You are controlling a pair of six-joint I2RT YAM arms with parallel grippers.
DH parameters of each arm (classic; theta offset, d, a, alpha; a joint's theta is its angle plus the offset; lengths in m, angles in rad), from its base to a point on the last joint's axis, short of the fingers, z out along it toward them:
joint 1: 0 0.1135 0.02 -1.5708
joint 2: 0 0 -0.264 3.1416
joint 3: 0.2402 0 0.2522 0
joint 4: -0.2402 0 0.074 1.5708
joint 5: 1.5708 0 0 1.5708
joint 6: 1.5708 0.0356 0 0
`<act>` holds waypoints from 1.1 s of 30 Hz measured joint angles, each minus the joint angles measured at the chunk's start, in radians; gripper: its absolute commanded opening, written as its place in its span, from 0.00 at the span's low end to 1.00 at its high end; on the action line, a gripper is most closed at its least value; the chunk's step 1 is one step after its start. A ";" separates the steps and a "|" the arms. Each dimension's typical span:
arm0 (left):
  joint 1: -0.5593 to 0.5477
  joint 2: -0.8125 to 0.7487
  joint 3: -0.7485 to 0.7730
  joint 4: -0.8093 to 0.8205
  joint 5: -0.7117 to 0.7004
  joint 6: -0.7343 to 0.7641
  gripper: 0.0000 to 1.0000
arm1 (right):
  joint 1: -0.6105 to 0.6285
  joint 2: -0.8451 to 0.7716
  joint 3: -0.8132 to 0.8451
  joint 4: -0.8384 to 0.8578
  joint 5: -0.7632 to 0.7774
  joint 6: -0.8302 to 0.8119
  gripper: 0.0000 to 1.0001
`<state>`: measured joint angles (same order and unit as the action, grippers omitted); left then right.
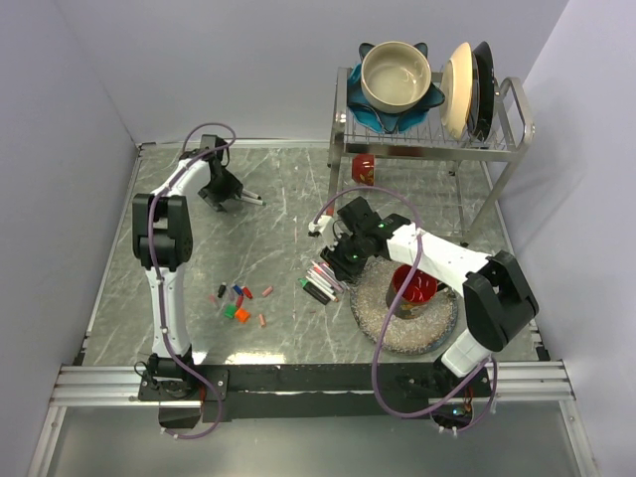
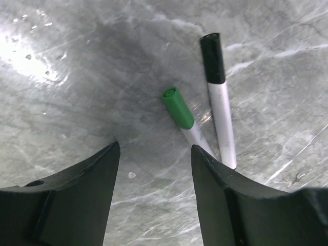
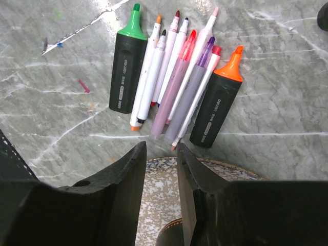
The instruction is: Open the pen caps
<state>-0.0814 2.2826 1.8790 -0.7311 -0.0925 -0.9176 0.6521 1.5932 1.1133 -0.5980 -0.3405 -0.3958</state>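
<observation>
1. Two pale walls [image 1: 60, 119] close in the left and far sides of a grey, marble-patterned table [image 1: 278, 248]. A third wall stands on the right, and a metal rail [image 1: 298, 383] carries the arm bases along the near edge.
2. Light glares off the tabletop in the left wrist view. White veins run across the surface in all views.
3. At the far right stands a wire dish rack [image 1: 427, 147] holding a beige bowl [image 1: 396, 75] and upright plates [image 1: 459, 89]. A red cup [image 1: 364, 167] sits under it.
4. At the near right, a speckled round plate [image 1: 383, 323] bears another red cup [image 1: 417, 286].
5. The left gripper [image 2: 154, 148] hovers over the far left of the table, jaws apart with only bare marble between them.
6. Just past its right finger lie two white pens, side by side. One wears a green cap [image 2: 178, 107] and the other a black cap [image 2: 212, 57].
7. The right gripper [image 3: 160, 145] hangs over the far rim of the plate. Its jaws stand a little apart and grip nothing.
8. Beyond it lies a row of uncapped markers. A green-tipped highlighter [image 3: 127, 72] and an orange-tipped highlighter [image 3: 218, 110] flank slim pens [image 3: 174, 77].
9. Loose pen caps [image 1: 238, 303] lie scattered at the near left, between the left arm and the row. They seem to be red, blue, green, orange and black, though they are tiny in the top view.
</observation>
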 measured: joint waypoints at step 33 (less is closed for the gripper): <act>-0.002 0.117 0.201 -0.120 -0.018 -0.003 0.65 | 0.003 0.011 0.013 -0.015 -0.001 -0.014 0.38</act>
<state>-0.0834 2.3997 2.0800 -0.8509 -0.1104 -0.9207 0.6548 1.6039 1.1267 -0.6132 -0.3412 -0.4099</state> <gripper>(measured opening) 0.658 0.382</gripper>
